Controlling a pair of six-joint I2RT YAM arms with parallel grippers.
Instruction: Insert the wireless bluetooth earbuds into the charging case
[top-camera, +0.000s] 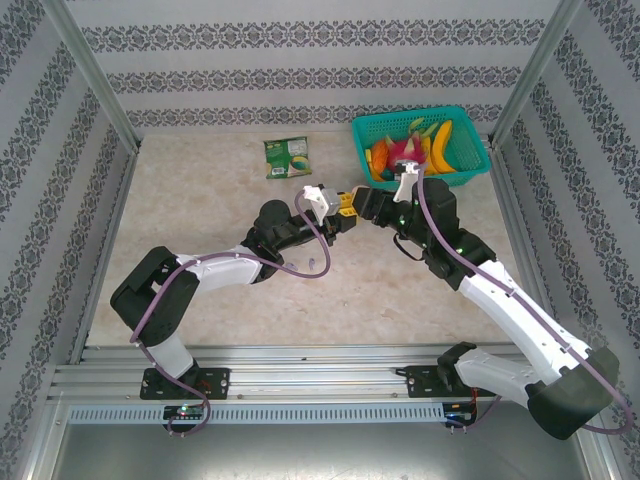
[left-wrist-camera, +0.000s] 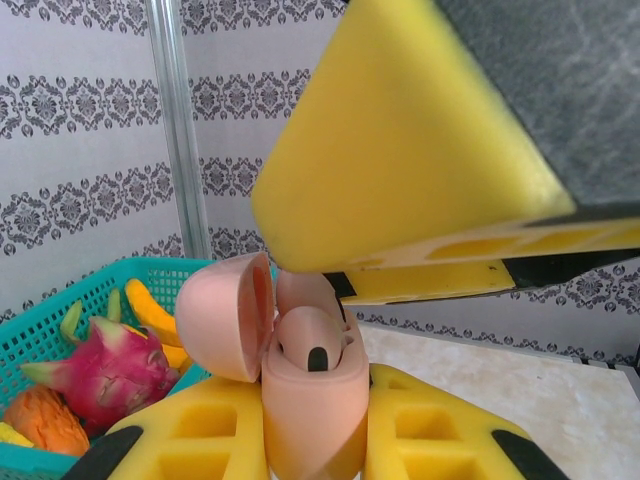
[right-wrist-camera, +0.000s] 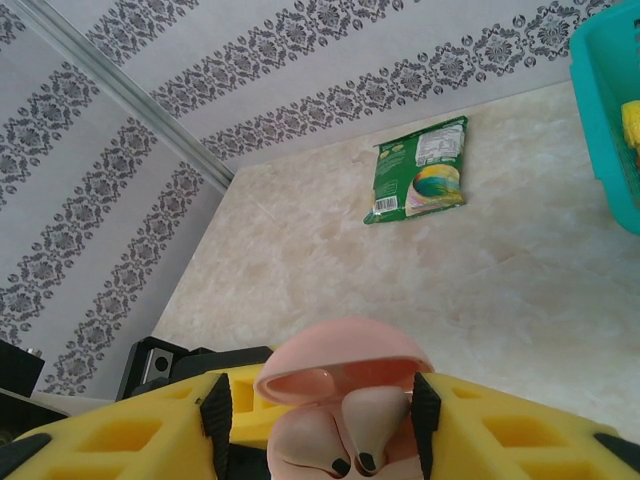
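Observation:
My left gripper is shut on a pale pink charging case and holds it upright above the table. The case's lid is swung open to the left. A pale pink earbud sits in the case with its dark tip showing. In the right wrist view two earbuds lie side by side under the lid. My right gripper is open and straddles the case; its left pad stands clear and its right pad is at the lid's edge. Both grippers meet mid-table.
A teal basket of fruit stands at the back right, just behind the grippers, with a dragon fruit in it. A green snack packet lies flat at the back centre. Patterned walls and metal posts enclose the marble-look table.

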